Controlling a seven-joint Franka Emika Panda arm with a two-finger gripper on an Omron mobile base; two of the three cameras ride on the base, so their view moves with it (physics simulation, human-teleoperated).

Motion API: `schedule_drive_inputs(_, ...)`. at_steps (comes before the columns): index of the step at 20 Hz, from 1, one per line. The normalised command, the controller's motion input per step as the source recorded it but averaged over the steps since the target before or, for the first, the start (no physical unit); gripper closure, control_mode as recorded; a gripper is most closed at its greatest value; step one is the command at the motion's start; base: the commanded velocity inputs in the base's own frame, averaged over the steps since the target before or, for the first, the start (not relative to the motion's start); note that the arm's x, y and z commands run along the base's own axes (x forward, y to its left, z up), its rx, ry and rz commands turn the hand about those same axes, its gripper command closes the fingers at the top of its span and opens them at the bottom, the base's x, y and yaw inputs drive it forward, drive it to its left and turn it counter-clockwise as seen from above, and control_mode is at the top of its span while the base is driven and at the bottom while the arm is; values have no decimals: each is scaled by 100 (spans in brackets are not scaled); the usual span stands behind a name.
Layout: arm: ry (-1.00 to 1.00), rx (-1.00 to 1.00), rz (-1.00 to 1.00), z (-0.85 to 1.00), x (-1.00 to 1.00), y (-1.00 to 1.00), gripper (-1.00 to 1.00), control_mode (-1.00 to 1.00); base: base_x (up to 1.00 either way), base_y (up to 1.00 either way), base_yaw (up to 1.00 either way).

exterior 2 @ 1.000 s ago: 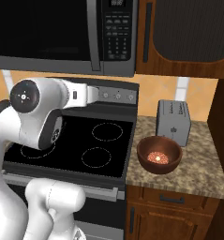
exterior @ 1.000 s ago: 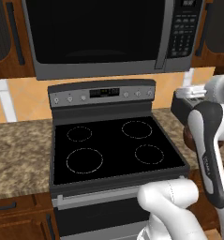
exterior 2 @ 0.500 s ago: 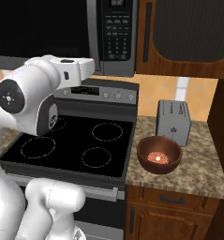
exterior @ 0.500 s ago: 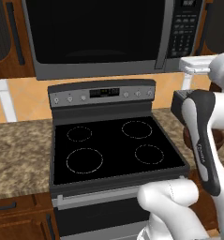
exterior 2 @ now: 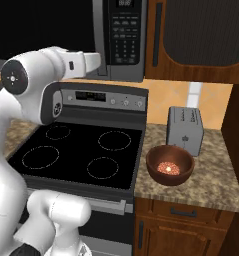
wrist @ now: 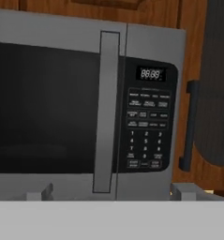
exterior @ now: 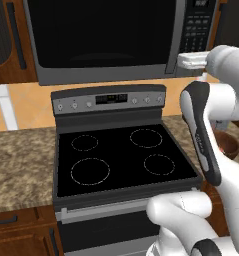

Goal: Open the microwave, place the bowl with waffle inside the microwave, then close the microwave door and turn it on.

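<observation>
One step pending: microwave door (wrist: 48,112) shut, tool (wrist: 111,192) spread, empty, facing door handle (wrist: 107,112). Risk: fingers miss handle, hit keypad (wrist: 147,133). Bowl (exterior 2: 170,165) beside toaster (exterior 2: 185,130).

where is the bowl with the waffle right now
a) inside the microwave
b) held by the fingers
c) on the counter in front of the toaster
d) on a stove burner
c: the bowl sits on the counter in front of the toaster, with the waffle in it; the microwave door is shut.
</observation>
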Motion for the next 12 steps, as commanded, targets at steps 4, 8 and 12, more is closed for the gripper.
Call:
schedule_drive_inputs(4, 11, 5, 0, 5, 40, -2, -100, -100, 0, 0, 0)
schedule_drive_inputs(8, 20, 2, 0, 23, 22, 3, -100, -100, 0, 0, 0)
schedule_drive_inputs(12, 10, 2, 0, 22, 0, 0, -100, -100, 0, 0, 0)
